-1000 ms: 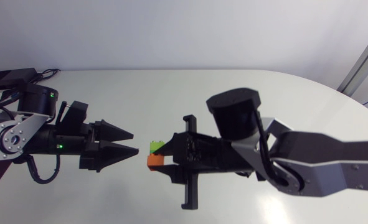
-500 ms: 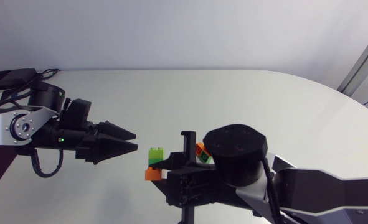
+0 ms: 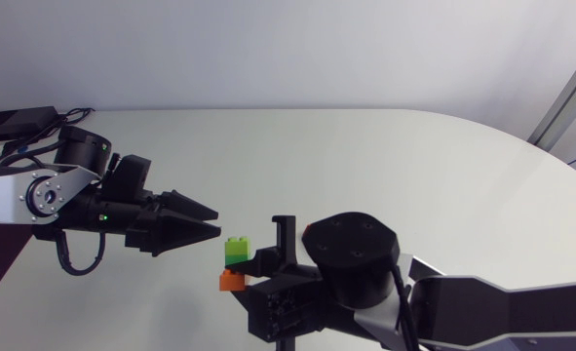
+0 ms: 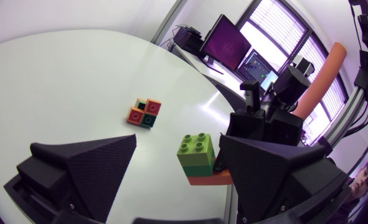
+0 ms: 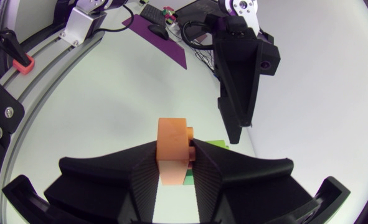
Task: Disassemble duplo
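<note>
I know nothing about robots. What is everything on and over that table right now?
brick stack: 1, green on top of orange, just ahead of the left gripper's tips
brick cluster: 1, red, green and orange, lying on the table apart from the stack
table: 1, white, under everything
left gripper: 1, black, open, pointing at the stack
right gripper: 1, black, shut on the stack's orange brick
</note>
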You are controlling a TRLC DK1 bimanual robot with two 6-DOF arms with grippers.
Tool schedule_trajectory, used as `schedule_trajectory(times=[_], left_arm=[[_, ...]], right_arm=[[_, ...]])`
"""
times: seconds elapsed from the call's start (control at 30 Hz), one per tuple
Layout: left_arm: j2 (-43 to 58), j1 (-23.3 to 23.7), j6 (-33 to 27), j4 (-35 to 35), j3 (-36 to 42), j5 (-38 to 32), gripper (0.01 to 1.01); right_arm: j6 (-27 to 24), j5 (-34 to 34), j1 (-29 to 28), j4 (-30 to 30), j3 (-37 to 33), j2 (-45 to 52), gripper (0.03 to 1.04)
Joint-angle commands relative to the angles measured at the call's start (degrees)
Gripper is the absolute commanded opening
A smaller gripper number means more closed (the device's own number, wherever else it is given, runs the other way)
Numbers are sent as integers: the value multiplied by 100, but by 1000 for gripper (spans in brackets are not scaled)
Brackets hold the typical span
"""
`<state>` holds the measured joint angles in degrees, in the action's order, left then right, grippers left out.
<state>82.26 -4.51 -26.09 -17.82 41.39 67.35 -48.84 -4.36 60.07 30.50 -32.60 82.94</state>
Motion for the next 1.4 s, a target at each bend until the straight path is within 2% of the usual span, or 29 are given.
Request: schedule_trajectory(times=[0.0, 0.13, 0.7, 1.07, 1.37], left_arm=[[106, -23, -116, -54, 168, 111, 938], [106, -41, -125, -90, 177, 129, 938], [387, -331, -195, -134, 238, 138, 938], [387, -375, -221, -142, 247, 138, 923], [361, -357, -265, -151, 247, 138, 905]], right_arm=[[-205, 102, 57, 211, -36, 214, 210], [-381, 287, 101, 430, -71, 364, 210], [-240, 638, 206, 580, -423, 654, 210], [-275, 814, 206, 931, -370, 724, 210], [-302, 814, 242, 949, -291, 645, 210]])
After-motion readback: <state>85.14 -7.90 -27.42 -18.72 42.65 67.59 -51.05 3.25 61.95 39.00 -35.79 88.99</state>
